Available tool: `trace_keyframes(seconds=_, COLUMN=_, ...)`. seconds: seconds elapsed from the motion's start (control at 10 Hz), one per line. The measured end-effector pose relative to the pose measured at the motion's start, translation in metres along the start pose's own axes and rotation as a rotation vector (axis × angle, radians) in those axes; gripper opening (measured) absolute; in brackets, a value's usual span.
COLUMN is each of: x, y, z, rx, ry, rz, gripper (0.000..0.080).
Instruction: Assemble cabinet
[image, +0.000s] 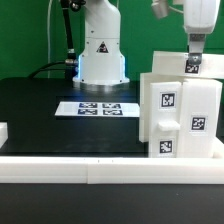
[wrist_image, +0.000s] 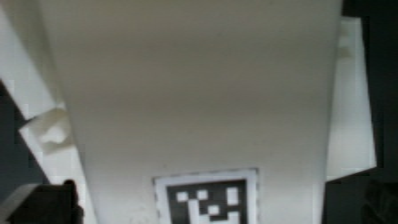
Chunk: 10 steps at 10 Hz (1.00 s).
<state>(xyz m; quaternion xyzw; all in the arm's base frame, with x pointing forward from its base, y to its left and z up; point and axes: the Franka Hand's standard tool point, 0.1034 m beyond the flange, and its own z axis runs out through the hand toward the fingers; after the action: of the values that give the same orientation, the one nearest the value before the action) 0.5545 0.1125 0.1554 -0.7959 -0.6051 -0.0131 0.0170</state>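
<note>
hand: robot's two-finger hand (image: 193, 62) comes straight down onto the top of the cabinet; it's spread

cabinet: big white plastic box with black-and-white square tags (image: 178, 115) (wrist_image: 196, 100), upright on the exterior view's right

tabletop: black tabletop (image: 50, 115), cabinet sits on it

marker board: flat white marker board (image: 96, 108), right next to the cabinet, towards the exterior view's left
</note>
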Motion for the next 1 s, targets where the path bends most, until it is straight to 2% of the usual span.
trace_keyframes(seconds=0.2, x=-0.0007, y=-0.0006, z=0.0012, rx=0.0, ry=-0.001, rz=0.007, gripper=0.0797)
trace_keyframes(seconds=0.4, x=-0.0019, y=0.0, z=0.0012, rx=0.0, ry=-0.001, rz=0.011, gripper=0.0555)
trace_keyframes(seconds=0.8, x=-0.0035, y=0.0008, z=0.0011, rx=0.0, ry=-0.002, rz=0.048, gripper=0.0556)
trace_keyframes(seconds=1.0, x=-0.0036, y=0.0008, z=0.0011, rx=0.0, ry=-0.001, rz=0.272, gripper=0.0556)
